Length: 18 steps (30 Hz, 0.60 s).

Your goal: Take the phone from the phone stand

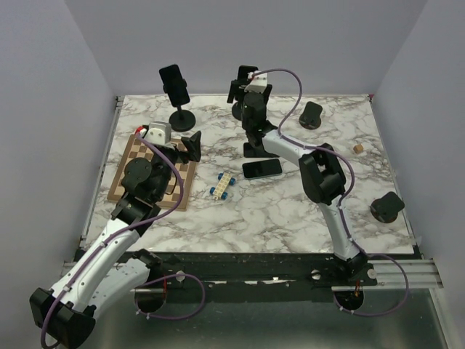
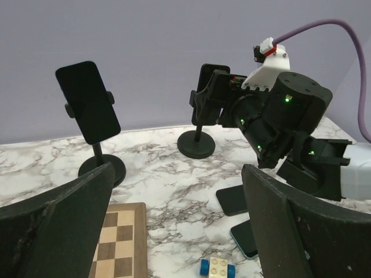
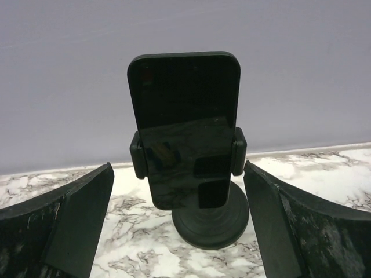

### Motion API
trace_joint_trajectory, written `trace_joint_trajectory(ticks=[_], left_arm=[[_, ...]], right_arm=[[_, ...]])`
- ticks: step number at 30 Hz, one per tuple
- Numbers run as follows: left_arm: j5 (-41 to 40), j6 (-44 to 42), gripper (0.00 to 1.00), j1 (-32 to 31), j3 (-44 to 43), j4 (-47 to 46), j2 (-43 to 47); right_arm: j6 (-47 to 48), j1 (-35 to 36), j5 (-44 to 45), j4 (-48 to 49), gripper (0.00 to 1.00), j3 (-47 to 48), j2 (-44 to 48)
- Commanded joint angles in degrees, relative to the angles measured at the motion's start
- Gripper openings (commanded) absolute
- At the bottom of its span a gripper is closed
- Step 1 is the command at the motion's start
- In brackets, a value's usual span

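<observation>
A black phone (image 3: pixel 184 127) sits upright in a black stand's side clamps (image 3: pixel 210 217) at the back of the marble table. My right gripper (image 3: pixel 178 231) is open, its fingers to either side of the phone and a little short of it. From above the right gripper (image 1: pixel 243 81) is close in front of that stand. A second phone (image 1: pixel 174 84) stands clamped in another stand (image 1: pixel 182 118) at the back left, also in the left wrist view (image 2: pixel 88 102). My left gripper (image 1: pixel 190 147) is open and empty above the chessboard's far corner.
A wooden chessboard (image 1: pixel 138 154) lies at the left. Two phones lie flat mid-table (image 1: pixel 262 168), with a small white and blue toy car (image 1: pixel 223 186) beside them. Empty black stands sit at the back right (image 1: pixel 311 115) and right edge (image 1: pixel 385 207). A small cork (image 1: pixel 357 148) lies at the right.
</observation>
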<state>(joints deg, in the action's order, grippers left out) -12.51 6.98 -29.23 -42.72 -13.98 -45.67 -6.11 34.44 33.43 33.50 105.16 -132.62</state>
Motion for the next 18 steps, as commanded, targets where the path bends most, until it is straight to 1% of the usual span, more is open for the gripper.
trace_joint_trajectory(ticks=[1, 8, 11, 15, 18], left_arm=[[2.2, 1.8, 0.99, 0.6, -1.3, -0.1, 1.0], [2.6, 2.6, 0.99, 1.4, -1.2, -0.2, 1.6], [2.9, 3.0, 0.99, 1.6, -1.2, -0.2, 1.6], [3.3, 3.9, 0.99, 1.7, -1.1, -0.2, 1.7], [3.5, 4.2, 0.99, 1.8, -1.1, -0.2, 1.6]], right_arm=[[2.9, -0.4, 2.8, 2.6, 1.0, 5.8, -3.8], [5.5, -1.1, 3.5, 3.2, 1.0, 10.9, -7.6], [5.3, -1.9, 4.1, 1.5, 1.0, 13.9, -9.2], [4.3, -3.1, 2.8, 0.1, 1.0, 16.0, -10.7], [5.2, -3.4, 1.4, -0.1, 1.0, 18.1, -12.4]])
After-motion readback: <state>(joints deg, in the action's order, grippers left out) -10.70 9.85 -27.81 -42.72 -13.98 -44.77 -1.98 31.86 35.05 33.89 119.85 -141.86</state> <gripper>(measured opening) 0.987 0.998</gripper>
